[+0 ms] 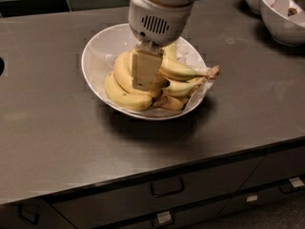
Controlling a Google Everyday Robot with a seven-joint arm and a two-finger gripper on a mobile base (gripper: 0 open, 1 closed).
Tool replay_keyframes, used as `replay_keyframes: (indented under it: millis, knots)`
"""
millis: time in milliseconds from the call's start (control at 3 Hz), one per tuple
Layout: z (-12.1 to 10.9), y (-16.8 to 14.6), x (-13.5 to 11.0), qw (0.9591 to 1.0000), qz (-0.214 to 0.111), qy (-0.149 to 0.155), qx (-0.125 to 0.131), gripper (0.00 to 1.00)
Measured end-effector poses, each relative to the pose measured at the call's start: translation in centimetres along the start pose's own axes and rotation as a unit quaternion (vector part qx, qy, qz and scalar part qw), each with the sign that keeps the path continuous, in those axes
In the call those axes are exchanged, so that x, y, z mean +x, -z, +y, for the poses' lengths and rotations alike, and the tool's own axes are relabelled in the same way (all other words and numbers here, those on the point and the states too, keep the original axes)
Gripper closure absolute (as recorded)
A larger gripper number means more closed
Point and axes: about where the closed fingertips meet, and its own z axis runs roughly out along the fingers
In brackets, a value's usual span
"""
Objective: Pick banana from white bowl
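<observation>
One gripper (144, 84) hangs from the arm's pale wrist housing, held over the white bowl (102, 46) with its tan tip above the fruit. It is seen from behind, so whether it is apart or clamped on anything cannot be told. The banana (122, 75), a large, strongly curved yellow one, lies below or just left of that tip. Its long axis runs from the far side of the bowl down toward the near side, bending right beneath the gripper. A grasp would therefore probably need to close across that curve, left to right, and not along it. A second curved fruit hugs its outer left side, and the other bananas (180, 71) fan out to the right, their stems reaching over the right rim. They lie so close that a lift may drag a neighbour along. The bowl sits in the middle of the dark grey countertop (57, 128). Two smaller white bowls (285, 20) stand close together at the far right corner, and drawers (167, 189) run below the near edge.
</observation>
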Motion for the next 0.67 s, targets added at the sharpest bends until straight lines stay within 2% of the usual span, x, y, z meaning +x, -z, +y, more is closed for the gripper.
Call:
replay_keyframes:
  millis: [333,667]
  knots:
    - [-0.07,-1.00,0.53,0.9999,0.004,-0.008,-0.013,0.46]
    - [-0.61,-1.57,0.90,0.9997,0.010,-0.019,-0.011,0.45]
